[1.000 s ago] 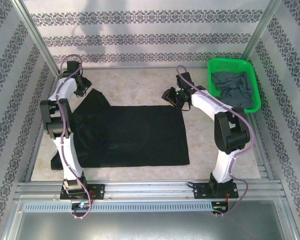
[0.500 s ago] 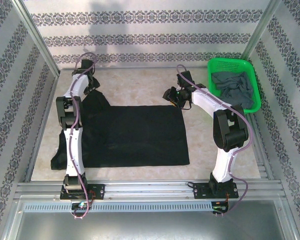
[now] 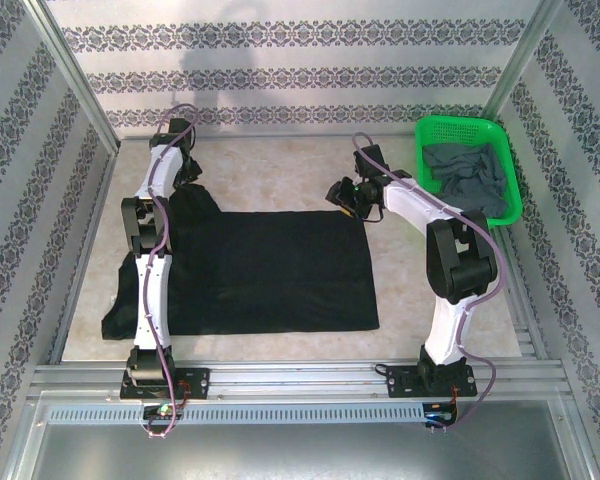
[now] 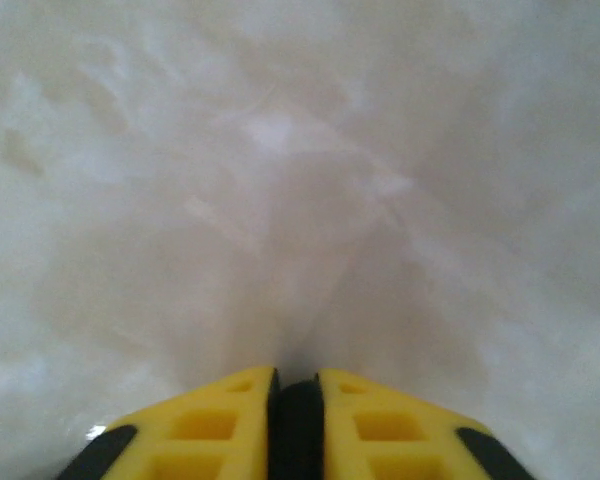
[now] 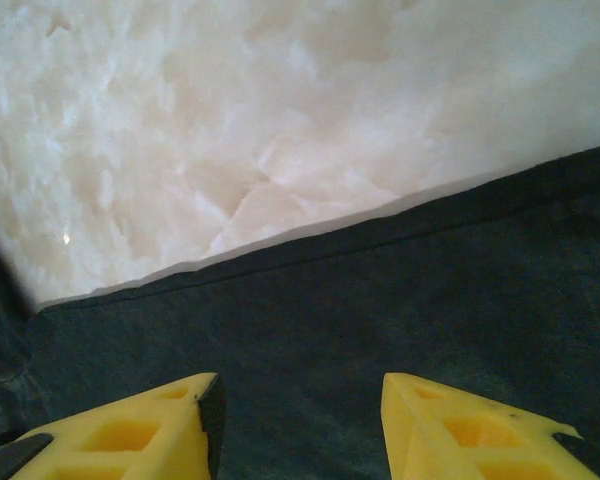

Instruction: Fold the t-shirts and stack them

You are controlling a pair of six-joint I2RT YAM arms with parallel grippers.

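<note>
The black t-shirt (image 3: 265,270) lies spread flat across the middle of the table, its far-left sleeve (image 3: 194,196) drawn toward the back. My left gripper (image 3: 186,168) sits at that sleeve's tip. In the left wrist view my left gripper (image 4: 295,385) is shut, with no cloth to be seen between the yellow fingers. My right gripper (image 3: 348,196) hovers open over the shirt's far-right corner. In the right wrist view my right gripper (image 5: 300,395) has black t-shirt fabric (image 5: 380,300) under it, and the hem runs just ahead. The grey t-shirt (image 3: 467,175) lies crumpled in the basket.
The green mesh basket (image 3: 510,160) stands at the back right corner, next to the right arm. Patterned walls and metal posts close in the table (image 3: 280,165) on three sides. A metal rail (image 3: 300,375) runs along the near edge.
My left arm has lowered and shifted slightly to the right. The right arm has hardly moved.
</note>
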